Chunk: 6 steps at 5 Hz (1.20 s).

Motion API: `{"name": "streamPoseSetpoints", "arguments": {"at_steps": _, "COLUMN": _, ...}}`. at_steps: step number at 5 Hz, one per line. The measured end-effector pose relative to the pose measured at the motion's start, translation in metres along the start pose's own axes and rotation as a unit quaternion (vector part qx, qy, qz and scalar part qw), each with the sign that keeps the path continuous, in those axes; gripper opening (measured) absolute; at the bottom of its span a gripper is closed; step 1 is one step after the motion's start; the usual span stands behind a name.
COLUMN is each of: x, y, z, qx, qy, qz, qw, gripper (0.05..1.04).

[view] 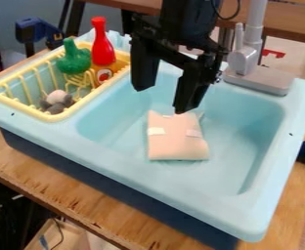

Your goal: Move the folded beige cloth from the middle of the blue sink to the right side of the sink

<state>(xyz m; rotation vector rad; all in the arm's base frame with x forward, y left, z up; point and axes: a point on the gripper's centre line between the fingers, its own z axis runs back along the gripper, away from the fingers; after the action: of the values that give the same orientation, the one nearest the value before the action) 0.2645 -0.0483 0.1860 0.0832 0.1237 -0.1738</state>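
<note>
The black gripper [160, 100] hangs over the back left part of the sink basin, its two fingers spread apart with nothing between them. Below and slightly to the right, a folded peach-coloured cloth-like item [177, 141] with small white patches lies on the floor of the light blue sink [247, 127]. The right finger's tip appears just above the item's top edge; whether they touch I cannot tell.
A yellow rack [65, 117] at the left holds a red bottle [103, 49], a green toy vegetable [74, 58] and a grey and white item [57, 100]. The grey faucet [247, 56] rises behind the basin at the right.
</note>
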Motion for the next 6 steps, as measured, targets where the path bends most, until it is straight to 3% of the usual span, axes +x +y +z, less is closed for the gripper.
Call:
{"name": "streamPoseSetpoints", "arguments": {"at_steps": 1, "x": 0.001, "y": -0.001, "z": -0.009, "qx": 0.0, "qy": 0.018, "qz": 0.0, "qw": 0.9998, "gripper": 0.999}}
{"name": "streamPoseSetpoints", "arguments": {"at_steps": 2, "x": 0.018, "y": 0.004, "z": -0.022, "qx": -0.006, "qy": 0.025, "qz": 0.023, "qw": 0.9994, "gripper": 0.999}}
{"name": "streamPoseSetpoints", "arguments": {"at_steps": 3, "x": 0.031, "y": 0.016, "z": -0.025, "qx": -0.004, "qy": -0.006, "qz": 0.052, "qw": 0.9986, "gripper": 0.999}}
{"name": "streamPoseSetpoints", "arguments": {"at_steps": 4, "x": 0.044, "y": 0.019, "z": -0.042, "qx": 0.011, "qy": 0.018, "qz": 0.068, "qw": 0.9974, "gripper": 0.999}}
{"name": "streamPoseSetpoints", "arguments": {"at_steps": 6, "x": 0.063, "y": 0.03, "z": -0.057, "qx": 0.014, "qy": 0.002, "qz": 0.135, "qw": 0.9907, "gripper": 1.0}}
